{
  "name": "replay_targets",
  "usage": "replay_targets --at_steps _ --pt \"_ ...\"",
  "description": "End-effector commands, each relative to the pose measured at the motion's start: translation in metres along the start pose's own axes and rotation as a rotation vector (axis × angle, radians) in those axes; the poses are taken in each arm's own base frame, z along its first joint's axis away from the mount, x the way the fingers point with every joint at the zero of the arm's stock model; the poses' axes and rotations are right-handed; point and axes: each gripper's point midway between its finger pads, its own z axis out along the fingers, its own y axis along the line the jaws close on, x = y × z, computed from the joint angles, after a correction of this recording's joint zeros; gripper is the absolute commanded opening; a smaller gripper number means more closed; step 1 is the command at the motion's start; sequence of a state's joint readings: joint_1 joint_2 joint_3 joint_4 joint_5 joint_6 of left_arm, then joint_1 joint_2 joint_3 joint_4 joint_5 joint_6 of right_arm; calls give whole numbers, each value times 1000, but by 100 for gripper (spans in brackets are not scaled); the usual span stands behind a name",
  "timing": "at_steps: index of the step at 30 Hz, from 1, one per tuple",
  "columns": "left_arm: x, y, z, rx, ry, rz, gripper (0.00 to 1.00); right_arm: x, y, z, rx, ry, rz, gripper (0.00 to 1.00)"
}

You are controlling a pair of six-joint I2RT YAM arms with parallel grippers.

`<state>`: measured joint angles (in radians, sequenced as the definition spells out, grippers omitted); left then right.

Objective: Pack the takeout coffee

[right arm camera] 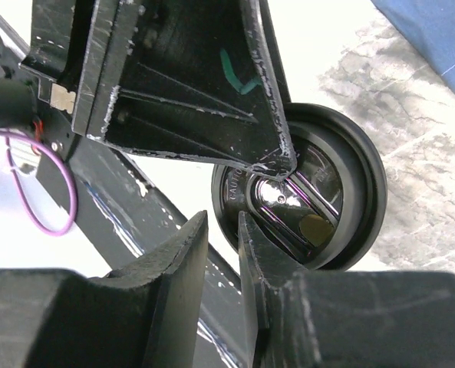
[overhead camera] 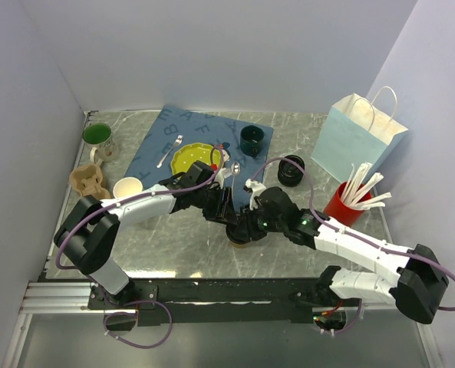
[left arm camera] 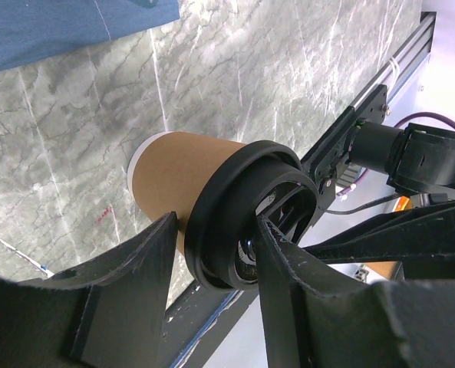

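Fingers: my left gripper [left arm camera: 212,253] pinches the black plastic lid [left arm camera: 242,222]; right gripper [right arm camera: 223,238] nearly pressed together, holding nothing.
Cup: brown kraft-paper takeout cup [left arm camera: 185,172], near table edge.
Risk: I could pop the lid.

We see even, soft overhead light in top view; shadows faint under arms. Left wrist view: tabletop [left arm camera: 74,138] sharp and bright, near tool [left arm camera: 212,291] fingers dark, slightly soft. Right wrist view: background beyond tool [right arm camera: 223,253] blown out white upper left; glossy lid [right arm camera: 342,192] shows purple glare streaks; nearest fingers blurred.
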<state>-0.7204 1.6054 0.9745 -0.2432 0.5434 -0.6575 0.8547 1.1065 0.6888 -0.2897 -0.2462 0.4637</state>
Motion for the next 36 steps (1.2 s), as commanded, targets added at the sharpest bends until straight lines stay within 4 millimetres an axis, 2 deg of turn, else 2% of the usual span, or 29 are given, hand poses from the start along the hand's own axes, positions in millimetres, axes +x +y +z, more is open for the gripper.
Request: replay_targets --at_steps 1,5,9,15,19,24,28,32,33,34,36 --pt "51 80 14 -295 127 -75 48 53 -37 -1 150 145 56 32" --pt "41 72 13 -281 114 -57 49 30 -32 -9 167 111 3 33" --pt "29 58 8 -263 102 -42 49 -9 -11 -22 136 34 -22 34" --pt "-6 10 -13 -179 33 11 55 -51 14 -51 96 -70 -10 36" --pt "-31 -31 -28 -84 -20 47 65 -63 11 -66 159 -103 59 36" --pt "-42 -63 -39 22 -44 72 74 -55 -24 -75 349 -75 152 37" --pt "-42 -59 -50 -16 -89 62 77 -42 -40 -71 422 3 209 35" --pt "-43 -27 -63 -164 -193 28 83 -38 -42 -67 458 61 232 34" --pt "-41 -21 -67 -193 -204 19 86 -37 -42 -65 457 72 232 34" --pt "-37 -17 -71 -209 -216 10 95 -38 -43 -62 456 74 237 34" --pt "-37 -7 -76 -258 -244 0 99 -40 -41 -59 444 78 234 34"
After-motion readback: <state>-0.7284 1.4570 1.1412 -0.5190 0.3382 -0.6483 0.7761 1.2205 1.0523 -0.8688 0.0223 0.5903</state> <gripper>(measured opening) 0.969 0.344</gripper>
